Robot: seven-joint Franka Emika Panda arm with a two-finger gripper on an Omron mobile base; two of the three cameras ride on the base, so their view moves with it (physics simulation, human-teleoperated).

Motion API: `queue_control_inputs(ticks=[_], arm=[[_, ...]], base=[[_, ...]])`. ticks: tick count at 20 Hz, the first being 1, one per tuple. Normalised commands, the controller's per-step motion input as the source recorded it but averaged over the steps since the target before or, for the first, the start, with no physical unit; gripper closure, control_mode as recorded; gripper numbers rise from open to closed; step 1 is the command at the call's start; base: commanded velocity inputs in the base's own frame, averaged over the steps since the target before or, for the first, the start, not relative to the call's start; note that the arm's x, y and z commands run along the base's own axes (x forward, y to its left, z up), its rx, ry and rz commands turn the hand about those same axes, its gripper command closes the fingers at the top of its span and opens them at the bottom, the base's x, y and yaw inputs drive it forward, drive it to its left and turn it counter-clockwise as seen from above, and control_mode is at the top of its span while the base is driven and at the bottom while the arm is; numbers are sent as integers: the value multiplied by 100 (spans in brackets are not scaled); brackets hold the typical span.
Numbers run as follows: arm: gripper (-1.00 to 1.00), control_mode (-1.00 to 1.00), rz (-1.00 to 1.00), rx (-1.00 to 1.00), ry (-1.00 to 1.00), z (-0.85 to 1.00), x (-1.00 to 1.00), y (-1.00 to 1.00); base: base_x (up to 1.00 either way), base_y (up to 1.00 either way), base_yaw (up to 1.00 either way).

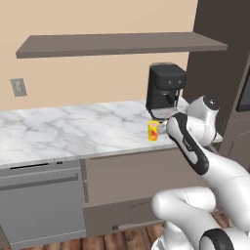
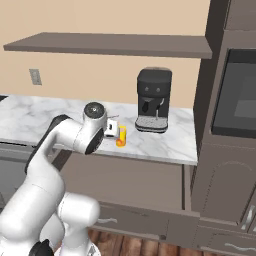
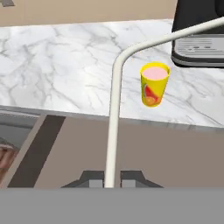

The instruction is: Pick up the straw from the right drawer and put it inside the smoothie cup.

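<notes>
Straw (image 3: 114,109): one, gripped in closed jaws | smoothie cup (image 3: 154,85): one, on counter (image 3: 65,65)

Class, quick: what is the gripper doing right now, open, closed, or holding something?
Gripper: closed on the straw, short of the cup.

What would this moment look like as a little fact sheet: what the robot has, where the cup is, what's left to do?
held: straw, pinched between the closed fingers of the hand, bent end up
cup: upright on the marble counter, near its front edge, pink drink inside
beside cup: black coffee machine
drawer: open below the counter
left to do: straw not yet in the cup
</notes>
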Motion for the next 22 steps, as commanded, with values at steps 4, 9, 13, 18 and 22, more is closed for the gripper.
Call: queue_control_inputs(ticks=[4,9,13,18,22], arm=[[100,-100,21,2,-13,34,13,0],[100,-100,13,2,-12,9,24,0],[100,-100,9,2,-13,0,30,0],[100,-100,3,4,-15,0,33,1],[100,-100,0,9,-13,0,38,6]], base=[[0,0,0],[0,0,0],[0,0,0],[0,0,0],[0,0,0]])
